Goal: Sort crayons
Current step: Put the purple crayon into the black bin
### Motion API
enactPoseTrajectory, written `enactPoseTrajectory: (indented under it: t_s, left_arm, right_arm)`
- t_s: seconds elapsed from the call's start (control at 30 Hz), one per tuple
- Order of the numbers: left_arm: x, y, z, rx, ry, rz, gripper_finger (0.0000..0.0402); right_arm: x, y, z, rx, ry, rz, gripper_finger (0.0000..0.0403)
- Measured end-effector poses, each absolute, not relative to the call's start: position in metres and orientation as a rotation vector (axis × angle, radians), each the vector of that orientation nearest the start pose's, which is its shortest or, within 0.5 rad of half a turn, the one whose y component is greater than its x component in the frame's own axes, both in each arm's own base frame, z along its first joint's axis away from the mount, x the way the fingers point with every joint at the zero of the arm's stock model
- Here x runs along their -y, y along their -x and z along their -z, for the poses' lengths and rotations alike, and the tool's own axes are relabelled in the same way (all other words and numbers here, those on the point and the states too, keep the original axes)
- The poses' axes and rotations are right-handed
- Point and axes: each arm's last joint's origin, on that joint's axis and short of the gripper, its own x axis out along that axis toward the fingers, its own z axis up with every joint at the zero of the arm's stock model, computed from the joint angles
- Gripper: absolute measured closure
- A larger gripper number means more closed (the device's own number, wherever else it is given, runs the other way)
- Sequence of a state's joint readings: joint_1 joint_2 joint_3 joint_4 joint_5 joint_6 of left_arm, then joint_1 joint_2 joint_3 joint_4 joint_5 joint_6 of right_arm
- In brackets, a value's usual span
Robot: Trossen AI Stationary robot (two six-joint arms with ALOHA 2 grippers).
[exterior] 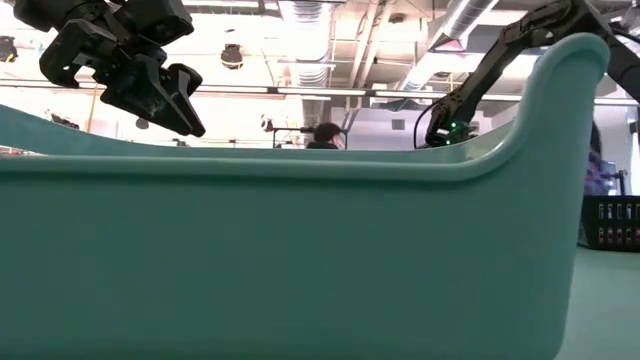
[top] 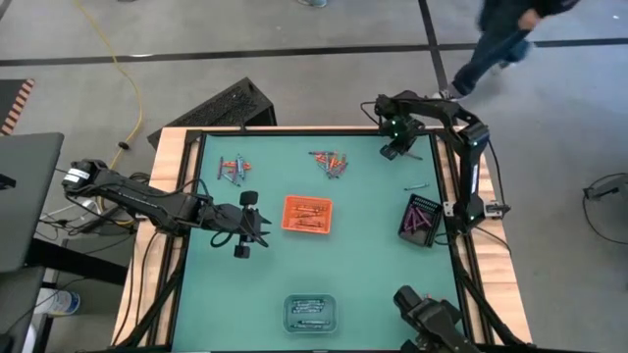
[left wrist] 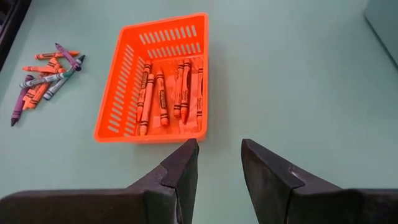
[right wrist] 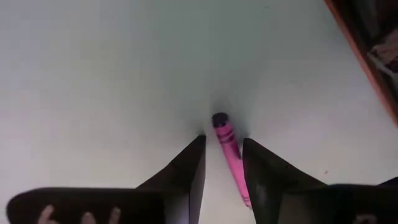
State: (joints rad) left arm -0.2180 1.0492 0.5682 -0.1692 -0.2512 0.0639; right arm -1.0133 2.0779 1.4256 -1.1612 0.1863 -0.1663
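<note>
The right gripper [right wrist: 222, 163] sits at the table's far right corner, jaws part-open with a pink crayon [right wrist: 227, 150] between the fingers. Whether the pads touch it cannot be told. The crayon's long axis runs along the fingers, not across them — it is a thin, smooth, paper-wrapped stick.

The left gripper [left wrist: 219, 167] hovers empty, jaws narrowly parted, just beside the orange tray [left wrist: 118, 102], a perforated plastic basket holding orange-red crayons [left wrist: 166, 93]. A mixed pile [left wrist: 43, 78] lies beyond — the left arm is nearer to it.
</note>
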Motion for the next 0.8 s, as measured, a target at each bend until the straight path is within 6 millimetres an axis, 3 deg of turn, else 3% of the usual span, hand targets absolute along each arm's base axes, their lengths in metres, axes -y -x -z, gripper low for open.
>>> enactPoseTrajectory:
  t_s: [0.17, 0.4, 0.53, 0.63, 0.8]
  left_arm:
    - [0.038, -0.206, -0.214, -0.634, -0.212, -0.008, 0.0287]
    - [0.038, -0.206, -0.214, -0.633, -0.211, -0.008, 0.0287]
    - [0.038, -0.206, -0.214, -0.632, -0.205, -0.009, 0.0287]
    - [0.038, -0.206, -0.214, -0.631, -0.194, -0.013, 0.0287]
    - [0.039, -0.206, -0.214, -0.631, -0.188, -0.014, 0.0287]
  right_arm:
    - [0.306, -0.182, -0.131, -1.807, -0.684, 0.649, 0.0294]
    - [0.302, -0.192, -0.135, -1.823, -0.659, 0.623, 0.0388]
    - [0.302, -0.200, -0.139, -1.810, -0.645, 0.637, 0.0394]
    - [0.298, -0.209, -0.148, -1.779, -0.627, 0.643, 0.0400]
    - [0.279, -0.224, -0.181, -1.720, -0.560, 0.629, 0.0401]
